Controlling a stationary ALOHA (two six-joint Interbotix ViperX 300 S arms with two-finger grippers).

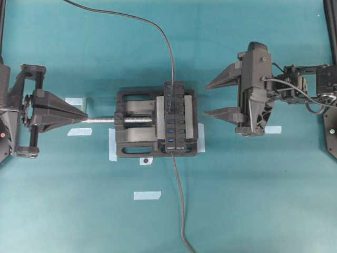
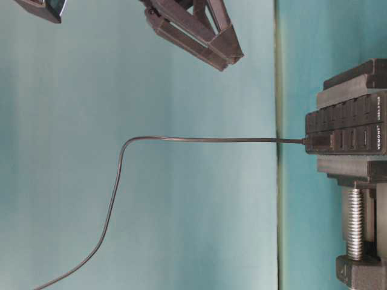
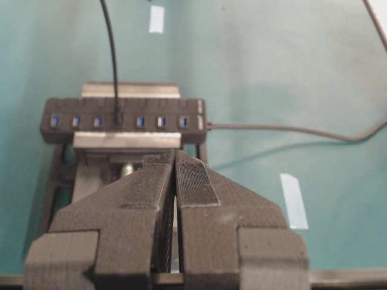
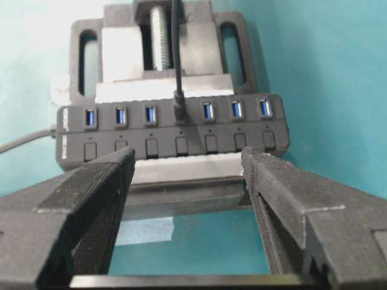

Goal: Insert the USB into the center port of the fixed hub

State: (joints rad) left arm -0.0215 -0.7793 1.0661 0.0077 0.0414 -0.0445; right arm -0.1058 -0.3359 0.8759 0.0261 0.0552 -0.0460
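The hub (image 4: 175, 136) is clamped in a black vise (image 1: 138, 146) near the middle of the desk (image 1: 253, 200), its row of blue slots facing up. The USB (image 4: 179, 103) stands seated in the center port (image 4: 180, 118), with three open blue slots on each side. Its cable (image 1: 167, 47) runs from the plug toward the desk's far edge. A second cable (image 1: 180, 211) leaves the hub's end toward the near edge. The left gripper (image 1: 84, 113) sits at the left edge beside the vise screw (image 1: 102, 120), fingers pressed together, holding nothing. The right gripper (image 1: 208, 98) hovers right of the vise, fingers spread wide, empty. Tape strips (image 1: 147, 195) mark the desk.
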